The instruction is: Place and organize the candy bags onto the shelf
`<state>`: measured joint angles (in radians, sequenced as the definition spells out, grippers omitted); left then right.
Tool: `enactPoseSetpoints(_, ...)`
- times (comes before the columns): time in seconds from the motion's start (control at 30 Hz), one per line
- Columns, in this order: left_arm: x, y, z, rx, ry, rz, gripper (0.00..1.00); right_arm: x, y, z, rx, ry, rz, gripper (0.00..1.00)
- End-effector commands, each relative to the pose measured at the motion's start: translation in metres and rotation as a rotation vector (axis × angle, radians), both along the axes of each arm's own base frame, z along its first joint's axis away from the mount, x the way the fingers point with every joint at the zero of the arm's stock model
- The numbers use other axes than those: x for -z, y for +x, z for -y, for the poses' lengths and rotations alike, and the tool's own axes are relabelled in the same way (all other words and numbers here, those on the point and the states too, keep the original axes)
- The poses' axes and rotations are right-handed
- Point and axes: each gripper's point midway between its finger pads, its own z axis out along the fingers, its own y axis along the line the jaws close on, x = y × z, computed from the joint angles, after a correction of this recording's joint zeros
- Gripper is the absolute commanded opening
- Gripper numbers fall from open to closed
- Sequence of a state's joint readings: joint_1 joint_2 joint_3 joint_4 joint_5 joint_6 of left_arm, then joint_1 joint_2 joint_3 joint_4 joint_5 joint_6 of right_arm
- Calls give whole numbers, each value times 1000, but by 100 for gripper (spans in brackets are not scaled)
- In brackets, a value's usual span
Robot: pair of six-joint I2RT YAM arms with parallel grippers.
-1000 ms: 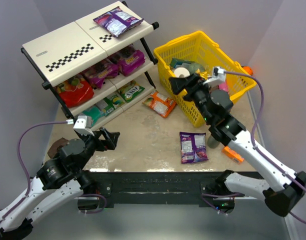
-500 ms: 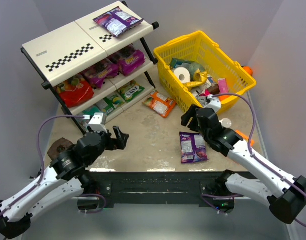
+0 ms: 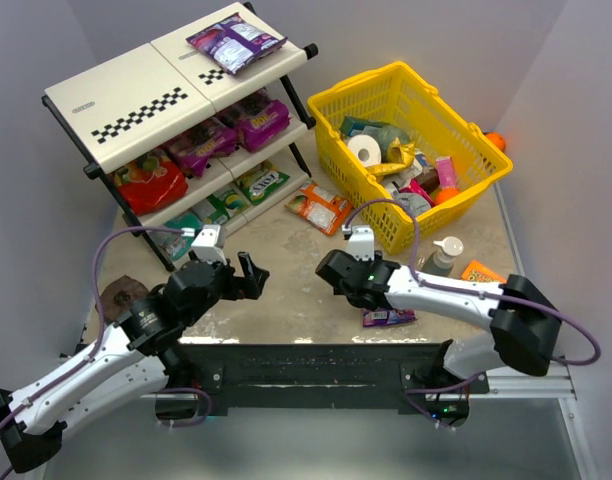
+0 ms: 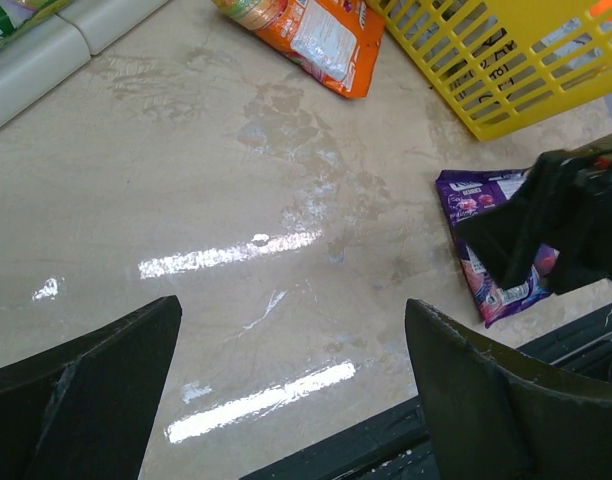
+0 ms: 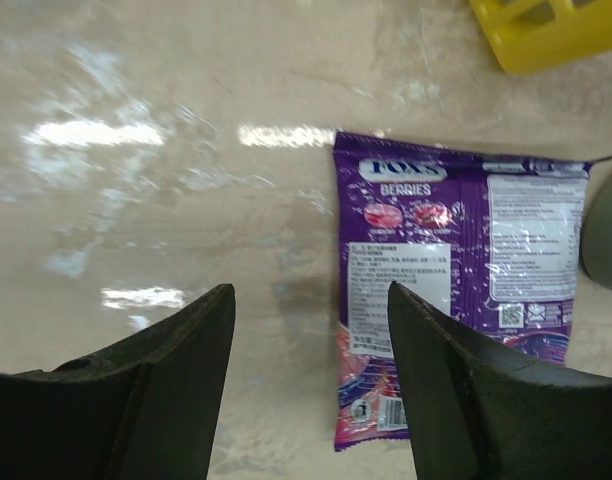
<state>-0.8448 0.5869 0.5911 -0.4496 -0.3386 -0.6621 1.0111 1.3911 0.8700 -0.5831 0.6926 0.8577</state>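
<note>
The shelf (image 3: 116, 105) stands at the back left. A purple candy bag (image 3: 234, 42) lies on its top tier. Magenta bags (image 3: 256, 118) and a red bag (image 3: 148, 180) lie on the middle tier, and green bags (image 3: 261, 182) on the bottom. An orange bag (image 3: 320, 207) lies on the table; it also shows in the left wrist view (image 4: 306, 35). A purple bag (image 5: 446, 290) lies flat near the front edge, mostly hidden under my right arm in the top view (image 3: 388, 317). My right gripper (image 5: 308, 300) is open and low over its left edge. My left gripper (image 4: 291, 310) is open and empty over bare table.
A yellow mesh basket (image 3: 476, 185) with mixed items stands at the back right. A grey bottle with a white cap (image 3: 446, 255) and a small orange box (image 3: 481, 272) sit right of the purple bag. A brown object (image 3: 116, 297) lies at the left edge.
My right arm swung from above the basket down to the table, ending low over the purple bag. My left gripper moved forward and to the right.
</note>
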Motion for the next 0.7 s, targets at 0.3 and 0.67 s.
enactPoseSetpoints(0.3, -9, 3, 0, -15, -35, 31, 100, 49, -5, 21, 36, -255, -72, 54)
enactPoseSetpoints(0.67, -15, 2, -7, -34, -30, 46, 99, 68, -8, 15, 14, -251, -109, 0)
